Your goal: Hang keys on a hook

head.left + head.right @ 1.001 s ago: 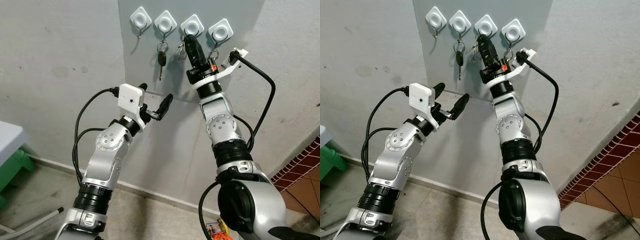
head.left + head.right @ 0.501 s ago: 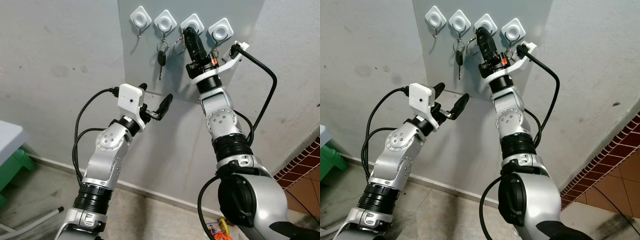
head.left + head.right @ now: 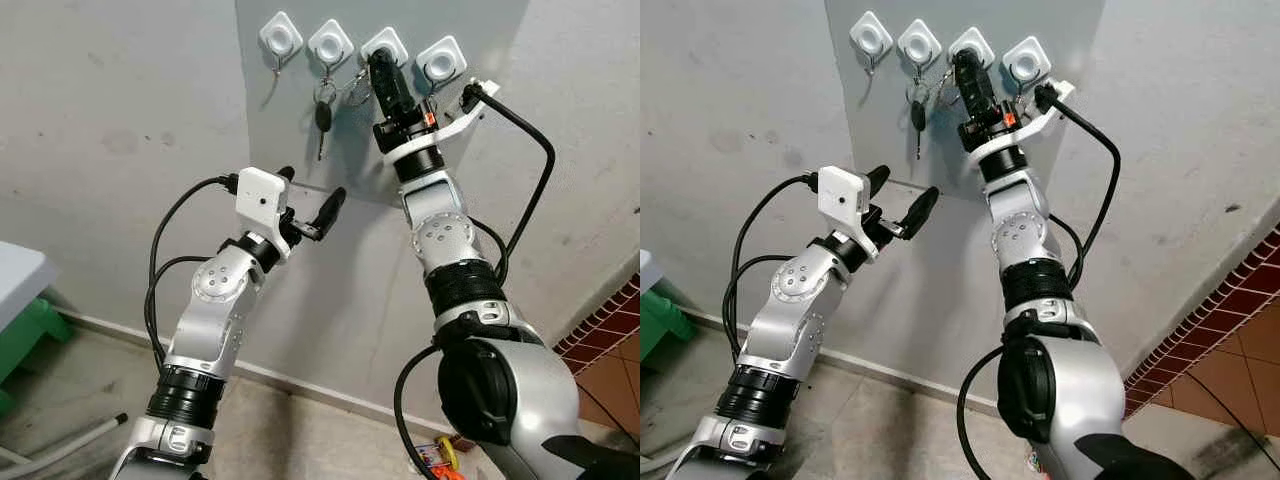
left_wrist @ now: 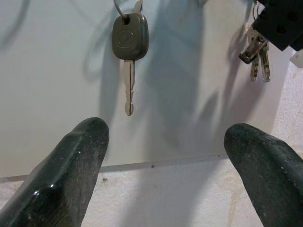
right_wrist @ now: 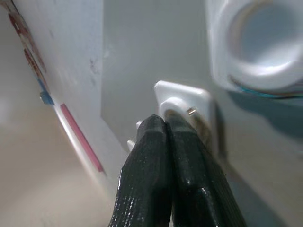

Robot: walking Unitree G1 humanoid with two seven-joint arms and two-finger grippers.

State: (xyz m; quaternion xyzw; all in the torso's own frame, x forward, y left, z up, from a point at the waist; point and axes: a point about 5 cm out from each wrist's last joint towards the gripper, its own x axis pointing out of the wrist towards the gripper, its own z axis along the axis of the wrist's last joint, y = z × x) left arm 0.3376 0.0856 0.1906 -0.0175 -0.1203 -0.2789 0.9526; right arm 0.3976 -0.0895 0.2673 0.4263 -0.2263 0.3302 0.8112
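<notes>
right claw (image 3: 375, 62): raised to the wall, tips at the third hook (image 3: 384, 45) counting from robot's left; fingers pressed together in wrist view, tips touching the hook's white base. Can't see what's pinched, prob the ring of the keys.
keys (image 3: 357, 90): ring + keys dangle just left of the right claw, between second hook (image 3: 331, 42) and third hook. Ring over the peg or not: can't tell.
key relation: third hook sits directly at/above claw tips; bunch hangs down-left of tips, long axis approx vertical along the wall. Next move likely tiny: settle ring on peg, then let go.
nearer arm: right, already at hook.
left claw (image 3: 312, 208): lower, well apart from hooks, fingers spread wide, empty, pointing at the panel.
black-head key (image 4: 129, 46): hangs from second hook, blade straight down.
other keys (image 4: 255, 52): small bunch under fourth hook (image 3: 441, 60).
risk: ring slips off peg on release.
</notes>
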